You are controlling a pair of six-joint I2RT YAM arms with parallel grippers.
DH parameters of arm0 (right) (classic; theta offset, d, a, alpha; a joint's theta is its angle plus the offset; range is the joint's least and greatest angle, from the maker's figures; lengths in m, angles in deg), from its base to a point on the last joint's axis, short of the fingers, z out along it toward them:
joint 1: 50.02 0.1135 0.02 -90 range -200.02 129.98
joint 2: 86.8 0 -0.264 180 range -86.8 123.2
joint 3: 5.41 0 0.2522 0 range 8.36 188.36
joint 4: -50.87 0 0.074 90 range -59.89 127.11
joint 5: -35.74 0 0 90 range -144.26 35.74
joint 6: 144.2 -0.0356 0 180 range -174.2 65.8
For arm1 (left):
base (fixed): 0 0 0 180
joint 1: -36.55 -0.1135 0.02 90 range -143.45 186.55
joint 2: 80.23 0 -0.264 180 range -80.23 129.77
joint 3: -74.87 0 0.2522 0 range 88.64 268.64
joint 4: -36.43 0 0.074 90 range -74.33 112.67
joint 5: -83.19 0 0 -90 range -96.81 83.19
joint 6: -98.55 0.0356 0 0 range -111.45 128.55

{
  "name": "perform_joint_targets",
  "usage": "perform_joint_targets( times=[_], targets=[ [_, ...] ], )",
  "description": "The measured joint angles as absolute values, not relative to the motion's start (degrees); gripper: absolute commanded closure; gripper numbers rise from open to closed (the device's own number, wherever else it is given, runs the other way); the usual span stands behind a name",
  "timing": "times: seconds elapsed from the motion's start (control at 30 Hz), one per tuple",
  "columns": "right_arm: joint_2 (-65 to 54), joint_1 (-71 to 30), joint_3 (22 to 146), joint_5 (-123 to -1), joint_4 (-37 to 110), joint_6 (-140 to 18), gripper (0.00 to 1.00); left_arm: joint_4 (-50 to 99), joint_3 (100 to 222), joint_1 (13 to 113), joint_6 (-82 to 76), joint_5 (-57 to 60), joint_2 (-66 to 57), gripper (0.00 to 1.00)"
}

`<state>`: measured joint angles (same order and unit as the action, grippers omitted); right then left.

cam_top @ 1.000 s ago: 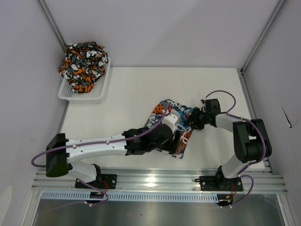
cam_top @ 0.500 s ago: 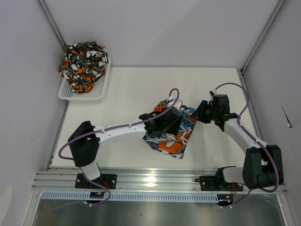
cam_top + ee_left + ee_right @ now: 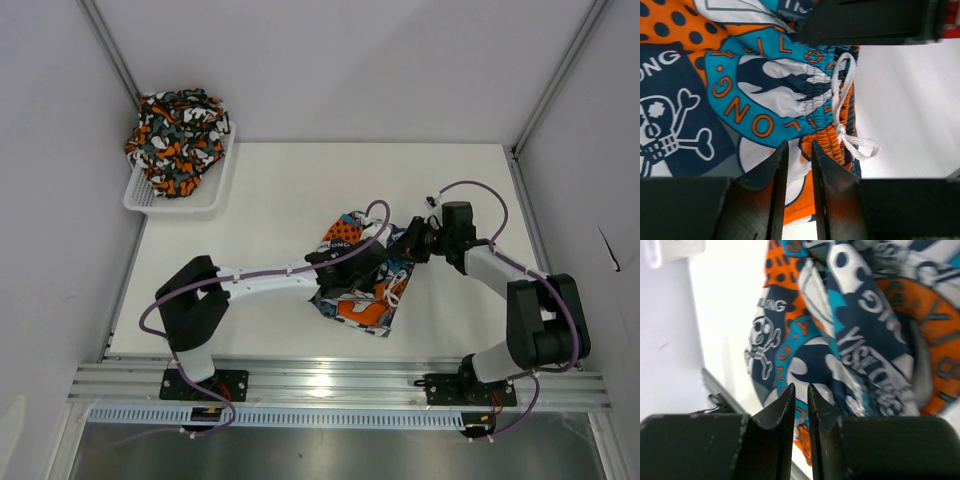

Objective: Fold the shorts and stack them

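Note:
The patchwork skull-print shorts (image 3: 362, 306) lie crumpled on the white table, just right of centre. My left gripper (image 3: 380, 268) reaches over them from the left. In the left wrist view its jaws (image 3: 800, 145) stand a narrow gap apart above the shorts (image 3: 765, 95), near the orange elastic waistband and white drawstring (image 3: 845, 100), with nothing between them. My right gripper (image 3: 407, 243) comes in from the right at the shorts' upper right edge. Its jaws (image 3: 800, 386) leave only a thin slit over the print (image 3: 865, 340). The camouflage shorts (image 3: 180, 130) are heaped in the basket.
The white mesh basket (image 3: 205, 198) stands at the back left corner of the table. Grey walls close in the left, back and right sides. A metal rail (image 3: 340, 385) with both arm bases runs along the near edge.
Both arms moved over the patchwork shorts; the left, already stretched out, came down on them. Both pairs of jaws narrowed.

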<state>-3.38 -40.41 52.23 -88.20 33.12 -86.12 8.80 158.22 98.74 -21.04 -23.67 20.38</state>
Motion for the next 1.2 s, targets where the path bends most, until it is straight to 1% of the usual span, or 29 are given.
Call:
perform_joint_targets(
  times=[0.07,0.2,0.3,0.33,0.47,0.6,0.73,0.9,0.97,1.03,1.07,1.1,1.13,1.2],
  targets=[
    [-1.33,-40.06,51.42,-91.91,37.49,-88.37,0.82,9.87,158.15,99.44,-21.26,-23.76,20.84,0.78],
    [2.52,-39.80,50.53,-96.59,43.87,-91.50,0.85,11.73,157.69,100.93,-21.50,-24.13,21.65,0.80],
    [6.32,-39.82,50.53,-98.32,47.28,-92.62,0.92,12.75,157.30,102.04,-22.22,-24.26,22.96,0.84],
    [7.92,-39.93,50.53,-98.69,48.03,-92.86,0.96,13.13,157.17,102.30,-22.72,-24.35,23.51,0.85],
    [13.69,-41.44,50.42,-99.17,49.95,-93.51,0.99,14.85,155.09,102.92,-25.08,-24.37,25.61,0.88],
    [17.21,-43.54,50.88,-99.19,50.76,-94.17,1.00,17.78,152.16,103.13,-28.67,-24.41,27.82,0.93],
    [19.09,-44.26,52.98,-98.62,50.50,-94.28,1.00,21.13,150.92,103.97,-31.00,-25.38,27.86,0.93],
    [19.39,-44.06,55.29,-96.28,47.94,-93.49,1.00,21.34,150.81,106.30,-32.23,-27.26,28.12,0.92],
    [19.39,-44.02,55.86,-95.63,46.89,-92.99,0.98,20.99,150.89,106.61,-32.25,-27.58,28.10,0.87],
    [19.39,-44.02,57.04,-95.21,44.79,-92.51,0.94,19.84,151.11,106.61,-32.40,-27.34,27.64,0.81],
    [19.35,-44.02,57.74,-95.08,43.85,-92.11,0.91,18.74,151.24,106.61,-32.40,-27.04,27.20,0.70],
    [19.18,-44.02,58.55,-94.84,42.80,-91.68,0.84,17.34,151.44,106.61,-32.27,-26.67,26.61,0.62],
    [18.87,-44.02,59.51,-94.56,41.51,-91.41,0.80,15.38,151.86,106.59,-32.14,-26.08,25.87,0.46],
    [17.65,-44.02,61.24,-94.12,39.66,-90.58,0.70,11.90,153.04,106.17,-32.21,-25.38,23.97,0.37]
  ],
)
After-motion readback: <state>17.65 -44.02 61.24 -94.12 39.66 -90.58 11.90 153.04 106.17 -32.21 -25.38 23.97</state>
